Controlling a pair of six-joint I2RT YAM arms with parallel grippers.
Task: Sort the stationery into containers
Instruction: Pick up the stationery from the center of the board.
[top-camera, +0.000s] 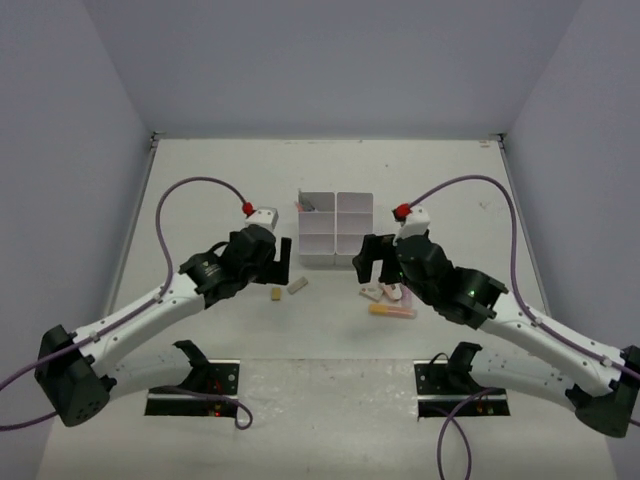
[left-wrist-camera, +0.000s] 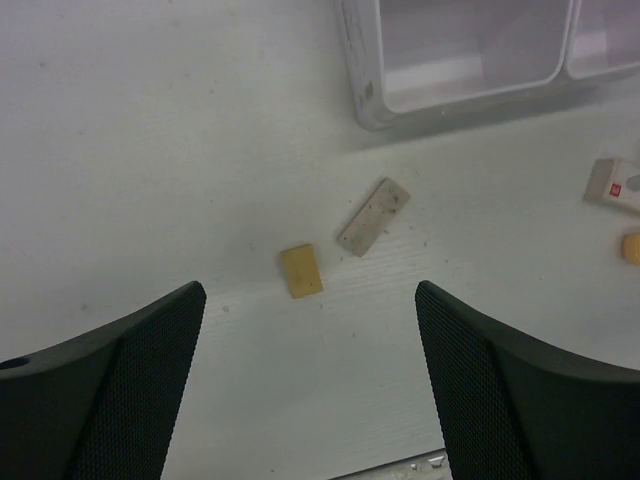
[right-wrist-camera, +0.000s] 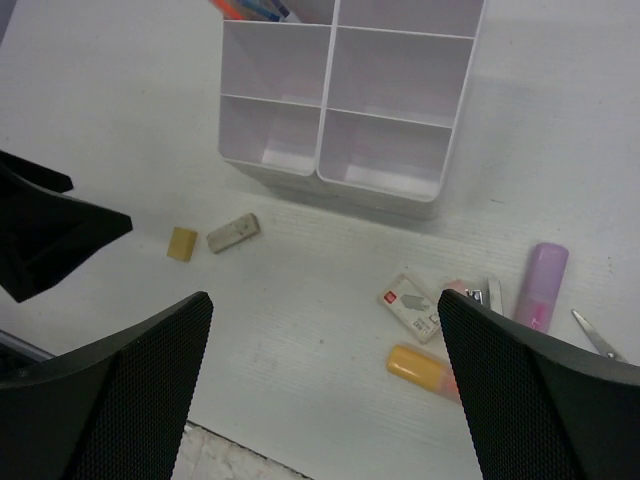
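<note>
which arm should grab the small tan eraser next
Left, probably. The open left gripper hangs almost over the tan eraser, nothing between them; the right gripper is farther off, near the orange marker.

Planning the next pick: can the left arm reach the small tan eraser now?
Probably yes: the tan eraser lies uncovered, apart from the grey eraser, beneath the left gripper, jaws open.
</note>
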